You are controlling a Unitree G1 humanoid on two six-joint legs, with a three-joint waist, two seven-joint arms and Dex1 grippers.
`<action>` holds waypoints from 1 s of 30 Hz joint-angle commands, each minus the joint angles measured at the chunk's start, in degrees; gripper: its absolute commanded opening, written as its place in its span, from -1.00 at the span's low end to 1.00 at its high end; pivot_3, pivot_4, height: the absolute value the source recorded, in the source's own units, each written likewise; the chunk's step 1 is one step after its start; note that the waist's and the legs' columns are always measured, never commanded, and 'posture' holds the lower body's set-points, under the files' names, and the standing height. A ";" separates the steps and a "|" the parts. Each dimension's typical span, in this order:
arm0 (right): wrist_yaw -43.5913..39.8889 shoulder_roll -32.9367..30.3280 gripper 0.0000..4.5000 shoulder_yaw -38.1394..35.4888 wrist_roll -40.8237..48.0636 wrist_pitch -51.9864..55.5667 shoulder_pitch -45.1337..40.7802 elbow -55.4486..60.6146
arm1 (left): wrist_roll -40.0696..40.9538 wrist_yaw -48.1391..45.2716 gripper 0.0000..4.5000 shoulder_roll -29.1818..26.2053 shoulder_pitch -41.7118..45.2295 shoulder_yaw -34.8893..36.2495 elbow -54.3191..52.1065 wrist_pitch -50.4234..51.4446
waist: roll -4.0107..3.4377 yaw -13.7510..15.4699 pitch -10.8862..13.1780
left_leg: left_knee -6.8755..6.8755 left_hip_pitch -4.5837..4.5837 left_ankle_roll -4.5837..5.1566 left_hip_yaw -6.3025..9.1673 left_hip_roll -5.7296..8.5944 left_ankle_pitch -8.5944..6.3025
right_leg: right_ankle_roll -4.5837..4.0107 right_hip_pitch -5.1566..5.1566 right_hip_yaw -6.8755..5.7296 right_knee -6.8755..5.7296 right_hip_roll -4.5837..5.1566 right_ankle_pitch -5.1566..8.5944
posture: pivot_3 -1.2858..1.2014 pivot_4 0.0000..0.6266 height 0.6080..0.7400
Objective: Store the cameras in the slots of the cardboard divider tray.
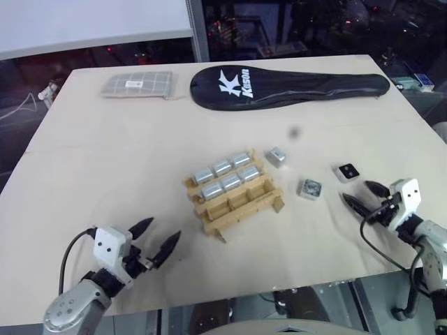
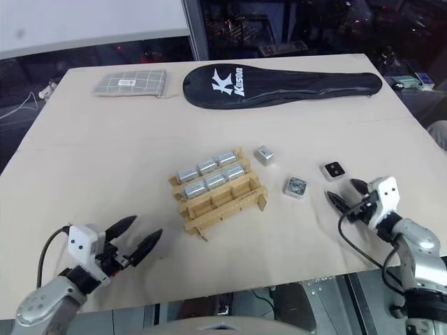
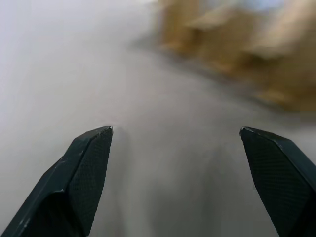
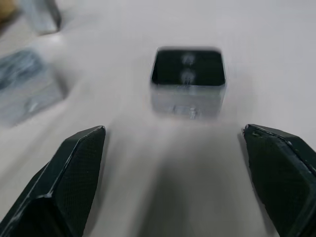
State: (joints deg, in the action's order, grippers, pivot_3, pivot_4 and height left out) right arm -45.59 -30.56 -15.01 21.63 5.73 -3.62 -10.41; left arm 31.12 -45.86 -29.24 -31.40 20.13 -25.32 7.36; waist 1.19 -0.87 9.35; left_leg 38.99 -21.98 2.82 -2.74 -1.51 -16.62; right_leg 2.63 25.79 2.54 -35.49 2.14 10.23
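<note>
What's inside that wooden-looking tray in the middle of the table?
The cardboard divider tray holds six silver cameras filling its two far rows. The near row's slots look empty, though their floors are partly hidden behind the slats.

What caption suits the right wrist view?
Open right gripper faces a loose camera lying on the table.

- Even overhead light on the pale table [image 1: 105,160], with soft short shadows.
- Dark, dim background beyond.
- Both wrist views blurred; cardboard divider tray [image 3: 237,54] smeared.
</note>
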 commanded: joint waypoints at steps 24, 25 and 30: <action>2.06 -0.19 1.00 1.04 -1.83 2.40 -10.04 -6.85 | 13.93 -18.12 0.90 -14.40 4.43 7.01 -10.47 4.60 | 0.02 -0.30 0.07 | 0.02 0.11 0.02 -0.08 0.13 0.01 | 0.00 -0.11 0.06 -0.04 -0.11 -0.01 | 0.03 -0.52 1.00; 1.90 -0.09 1.00 0.99 -1.71 2.37 -10.14 -6.91 | 14.11 -18.08 0.90 -14.09 4.62 6.93 -10.47 4.74 | 0.02 -0.31 0.07 | 0.02 0.11 0.02 -0.08 0.13 0.01 | 0.00 -0.11 0.06 -0.04 -0.11 -0.01 | 0.03 -0.52 1.00; 1.17 -0.25 0.17 1.11 -2.15 0.89 -9.78 -6.97 | 14.29 -18.27 0.91 -13.33 4.56 6.84 -10.28 4.97 | 0.02 -0.29 0.08 | 0.02 0.10 0.02 -0.09 0.13 0.01 | 0.00 -0.10 0.06 -0.04 -0.12 -0.01 | 0.03 -0.52 1.00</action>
State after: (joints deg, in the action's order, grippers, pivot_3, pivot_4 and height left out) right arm -43.93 -30.13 -13.33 19.24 8.06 -12.93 -18.05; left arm 44.48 -63.98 -42.88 -26.88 26.49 -34.40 12.45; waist 1.21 -1.16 9.42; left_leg 39.01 -21.87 2.83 -2.83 -1.38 -16.61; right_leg 2.62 25.68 2.60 -35.53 2.01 10.22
